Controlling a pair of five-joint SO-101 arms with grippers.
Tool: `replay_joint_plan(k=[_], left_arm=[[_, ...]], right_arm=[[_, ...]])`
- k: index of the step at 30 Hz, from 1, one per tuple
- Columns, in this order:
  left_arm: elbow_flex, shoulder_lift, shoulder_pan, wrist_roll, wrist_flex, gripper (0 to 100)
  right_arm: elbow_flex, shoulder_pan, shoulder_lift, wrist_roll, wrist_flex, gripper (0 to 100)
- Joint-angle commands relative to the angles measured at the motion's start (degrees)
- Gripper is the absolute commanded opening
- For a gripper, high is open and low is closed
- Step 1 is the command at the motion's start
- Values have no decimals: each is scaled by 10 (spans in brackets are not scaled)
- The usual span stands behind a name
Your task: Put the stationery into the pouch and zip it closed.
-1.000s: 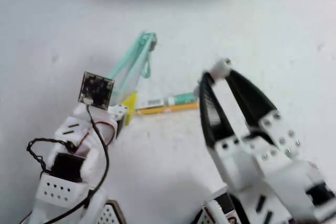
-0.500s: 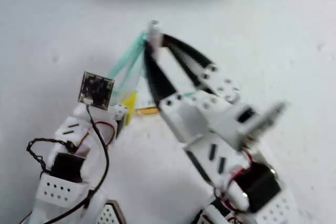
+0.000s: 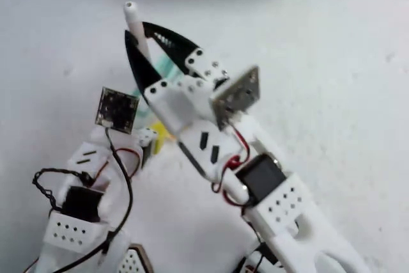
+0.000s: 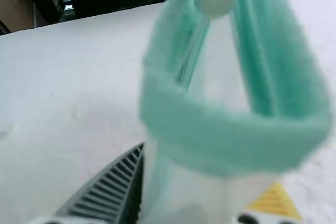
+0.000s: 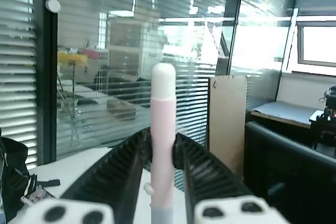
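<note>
From the high view we see the right arm reaching across the white tabletop point(image 3: 319, 43), its tool point(image 3: 137, 30) closed narrowly around a pale pink pen point(image 3: 132, 16). The pen stands up out of the black fingers, its rounded white end toward the far edge of the tabletop. Just behind those fingers a strip of the teal pouch point(image 3: 165, 64) shows. The left arm sits at the near left, and its tool point(image 3: 150, 137) lies close beside the right arm's body, with a small yellow piece point(image 3: 158, 133) next to it.

In the left wrist view the pouch point(image 4: 231, 145) is very close to the camera. Its teal rim forms an open loop around a clear body, over the tabletop point(image 4: 63, 77). One grey ribbed finger point(image 4: 118, 192) lies against the pouch's near end. The picture is soft this close, but the left tool appears to be clamped on that end.

In the right wrist view the pen point(image 5: 163, 98) rises upright between the two black ribbed fingers point(image 5: 121, 166), which press against it from both sides. Behind it are the window blinds point(image 5: 21, 51) of the room.
</note>
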State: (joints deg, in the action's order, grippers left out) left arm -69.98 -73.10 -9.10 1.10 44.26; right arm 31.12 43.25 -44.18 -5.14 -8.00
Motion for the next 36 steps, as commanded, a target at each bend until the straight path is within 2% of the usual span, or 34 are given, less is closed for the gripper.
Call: replay_joint_plan(k=[1,11,19,26,36], left_arm=[[3,4,-11,-9,8,249],[3,4,-7,-10,6,249],[3,4,-7,-10,6,249],[3,5,-7,-10,7,249],[2,5,-7,-10,7,249]], right_arm=[[-13,5,3,4,12,16],[73,5,-2,0,11,16],[124,5,-84,0,11,27],[135,5,-122,3,-74,217],[135,3,-145,-1,-79,179]])
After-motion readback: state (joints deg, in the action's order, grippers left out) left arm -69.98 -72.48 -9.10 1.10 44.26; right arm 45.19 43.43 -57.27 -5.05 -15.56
